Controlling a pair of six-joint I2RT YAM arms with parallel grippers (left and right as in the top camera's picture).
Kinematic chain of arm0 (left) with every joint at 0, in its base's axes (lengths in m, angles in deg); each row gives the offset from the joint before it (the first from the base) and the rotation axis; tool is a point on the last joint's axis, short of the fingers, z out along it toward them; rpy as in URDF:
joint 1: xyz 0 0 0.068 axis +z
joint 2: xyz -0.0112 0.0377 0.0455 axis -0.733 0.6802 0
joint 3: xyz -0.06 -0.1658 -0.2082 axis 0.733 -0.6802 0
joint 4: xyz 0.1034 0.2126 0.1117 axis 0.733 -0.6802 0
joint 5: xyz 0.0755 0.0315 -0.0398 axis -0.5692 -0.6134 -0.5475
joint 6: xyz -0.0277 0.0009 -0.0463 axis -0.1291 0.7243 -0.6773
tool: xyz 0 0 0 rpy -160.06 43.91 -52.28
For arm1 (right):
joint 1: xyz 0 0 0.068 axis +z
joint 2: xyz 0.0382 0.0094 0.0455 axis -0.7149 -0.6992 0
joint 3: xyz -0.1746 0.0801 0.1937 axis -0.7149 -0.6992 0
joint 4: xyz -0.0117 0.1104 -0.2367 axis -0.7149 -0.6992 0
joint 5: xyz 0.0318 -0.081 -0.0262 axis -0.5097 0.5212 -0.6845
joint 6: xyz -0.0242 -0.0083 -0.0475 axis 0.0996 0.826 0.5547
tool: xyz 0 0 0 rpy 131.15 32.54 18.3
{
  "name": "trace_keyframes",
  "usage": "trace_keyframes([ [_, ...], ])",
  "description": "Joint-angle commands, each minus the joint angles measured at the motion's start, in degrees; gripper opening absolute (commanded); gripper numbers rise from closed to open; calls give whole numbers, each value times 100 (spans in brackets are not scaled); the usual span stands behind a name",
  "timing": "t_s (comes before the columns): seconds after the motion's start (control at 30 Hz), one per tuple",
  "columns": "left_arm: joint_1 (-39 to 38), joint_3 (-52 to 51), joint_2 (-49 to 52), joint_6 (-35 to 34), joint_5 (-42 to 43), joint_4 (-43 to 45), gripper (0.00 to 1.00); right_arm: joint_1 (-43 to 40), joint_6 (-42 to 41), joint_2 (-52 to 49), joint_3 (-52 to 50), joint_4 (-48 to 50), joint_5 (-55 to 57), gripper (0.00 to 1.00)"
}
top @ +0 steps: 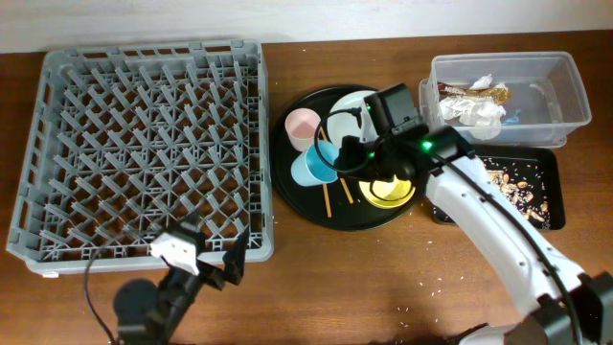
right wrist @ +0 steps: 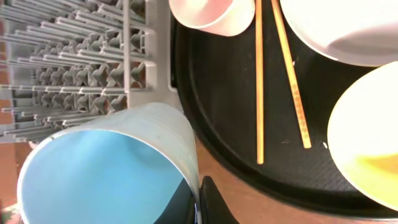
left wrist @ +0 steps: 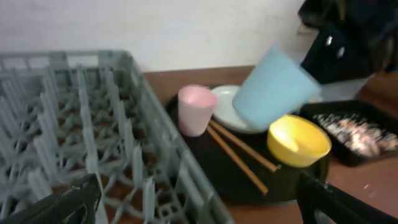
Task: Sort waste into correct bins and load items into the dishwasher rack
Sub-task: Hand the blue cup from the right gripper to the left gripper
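- Overhead view: the large square grey plastic dishwasher rack [top: 153, 48] fills the left of the frame. Nothing stands among its pegs, so no loading is done yet.
- The waste looks sorted. Crumpled white paper napkins [top: 479, 113] and a brown-gold snack wrapper [top: 484, 93] lie in the clear rectangular plastic tub [top: 575, 77] at upper right. Beige-brown crumbly food scraps [top: 508, 182] lie in the shallow black rectangular tray [top: 554, 187] just below it.
- A few pale specks on the brown wooden desk [top: 383, 287] are too small to identify.
- The large round black tray [top: 311, 209] at centre carries the pale grey-green round plate [top: 350, 103], the pink plastic cup [top: 303, 126], the small yellow bowl [top: 393, 192] and the pair of wooden chopsticks [top: 327, 199].
- The right gripper [top: 337, 161] has its jaws closed on the light blue plastic cup [top: 311, 168]. The left gripper [top: 213, 251] sits at lower left beside the rack's near corner, jaws wide and holding nothing.
- Left wrist view: the blue cup hangs tilted above the plate, clear of the round tray, its base pointing towards the rack. The pink cup stands upright near the rack wall, and the chopsticks lie between it and the bowl.
- Right wrist view: the blue cup's open mouth fills the lower left, with one dark jaw pressed against its wall. The rack shows beyond it at upper left.
- Judgement: the sorting half seems complete. All five dishes are left to load, and the blue cup is the first in hand.
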Motion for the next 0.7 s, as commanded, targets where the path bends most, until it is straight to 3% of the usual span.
trace_keyframes([
  [0.0, 24, 1158, 1364, -120, 590, -448, 100, 20, 17, 219, 50, -74, -101, 4],
  [0.17, 24, 2173, 3154, -120, 1261, -957, 100, -26, 170, 221, 50, -85, -442, 4],
  [0.43, 26, 2249, 5145, -125, 2173, -796, 100, -592, 713, 221, 44, -90, -1484, 4],
  [0.57, 26, 2249, 5766, -129, 3484, -24, 100, -769, 1064, 221, 44, -72, -2028, 4],
  [0.67, 31, 2249, 6008, -833, 4345, 1137, 100, -769, 1628, 221, 44, 61, -2702, 4],
])
